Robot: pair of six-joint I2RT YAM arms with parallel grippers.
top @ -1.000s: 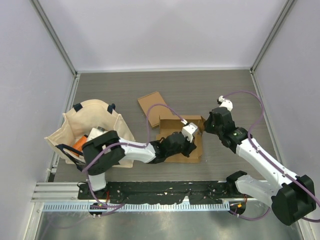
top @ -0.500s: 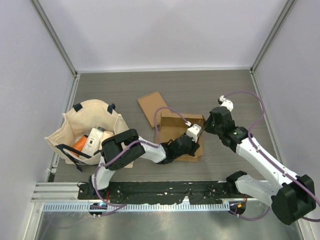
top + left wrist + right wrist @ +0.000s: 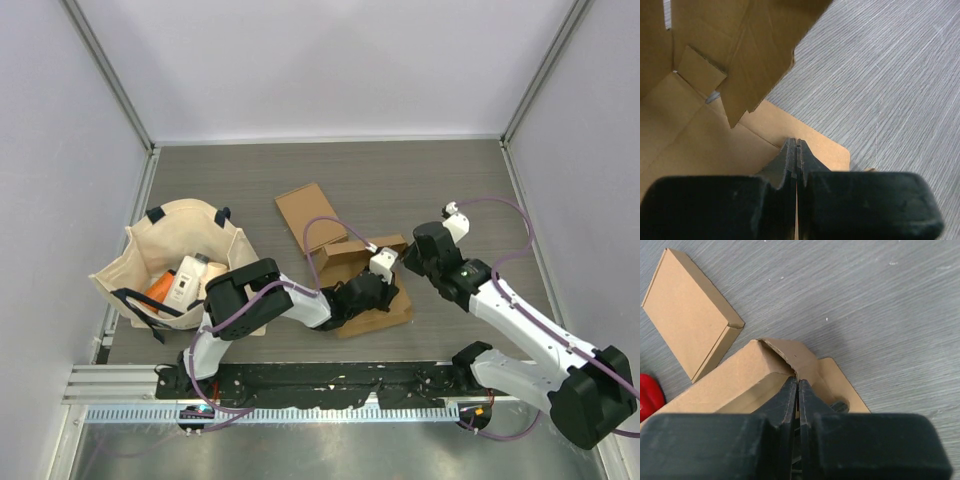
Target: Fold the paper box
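Observation:
The brown paper box (image 3: 385, 312) lies partly folded in the middle of the table, with one wall raised and a flat panel reaching to the right. My left gripper (image 3: 386, 284) is shut, and its tips (image 3: 797, 142) rest on the box's flat inner panel (image 3: 700, 135), beside a hanging flap. My right gripper (image 3: 405, 262) is shut on the edge of a raised corner flap (image 3: 790, 357) of the box (image 3: 740, 375); its tips (image 3: 798, 381) pinch the cardboard.
A second flat-folded cardboard box (image 3: 308, 215) lies just behind the box and also shows in the right wrist view (image 3: 687, 335). A cream tote bag (image 3: 180, 260) with items inside stands at the left. A red object (image 3: 647, 395) sits at that view's left edge.
The box has turned, and its flat panel has swung out to the lower right. My right gripper moved slightly toward me with the flap. My left gripper moved lower over the box.

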